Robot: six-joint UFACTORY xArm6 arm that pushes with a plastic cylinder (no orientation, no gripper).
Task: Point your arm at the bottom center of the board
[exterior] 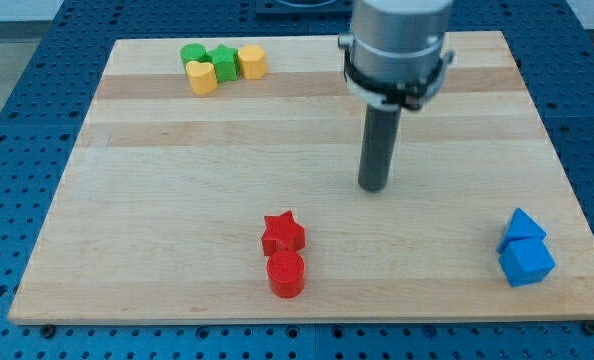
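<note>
My tip (374,187): bare rod, holding nothing, mid-board. Hazard: heading for bottom center, I clip the red star (283,233) or red cylinder (286,273) nearby.

The arm (395,45) comes down from the view's top, right of centre, its grey cylindrical body upright. The straight dark rod (379,145) hangs vertically beneath it, and my tip (374,188) sits just above the board.

Arm (395,45) cut off by view's top edge above wrist. Green cylinder (191,53) at board's top-left corner partly hidden behind yellow block (202,77); that yellow block's shape not determinable. Board's bottom-right corner cropped.
</note>
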